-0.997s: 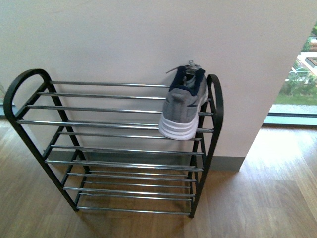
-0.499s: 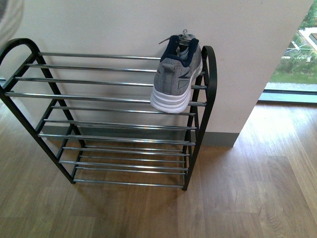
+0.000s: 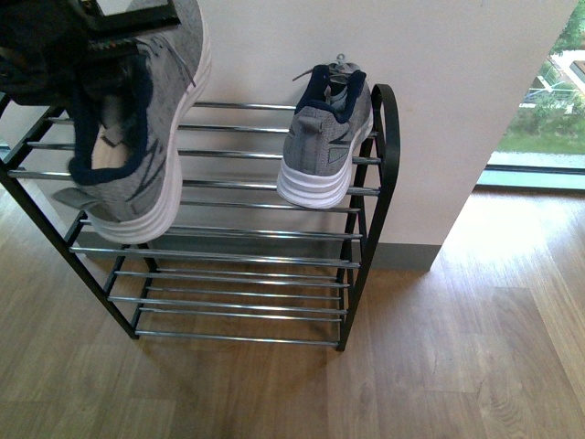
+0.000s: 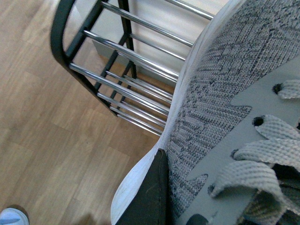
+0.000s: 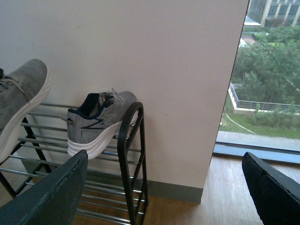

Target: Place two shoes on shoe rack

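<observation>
One grey sneaker (image 3: pixel 327 137) is already on the shoe rack (image 3: pixel 388 165). It sits on the top tier at the right end, just beside the arched black side frame, with its heel pointing out into the room and its toe towards the white wall (image 3: pixel 274 46). The second sneaker (image 3: pixel 137 155) hangs in the air in front of the rack's left half. It is tilted steeply – toe up, heel and navy collar down – with its white sole turned towards the bars, and I cannot tell whether it touches them. The left gripper (image 3: pixel 82 41) is a dark mass at the top of that shoe and has it pinched. From the wrist, one black finger (image 4: pixel 149 197) lies pressed against the edge of the sole, next to the knit upper and the laces. The right gripper (image 5: pixel 164 157) holds nothing. Its two dark fingers are spread wide, well clear of the rack's right end, where the wooden floor (image 3: pixel 457 347) runs towards a window (image 3: pixel 539 119) with green outside. The lower three tiers of chrome bars carry no shoes.
</observation>
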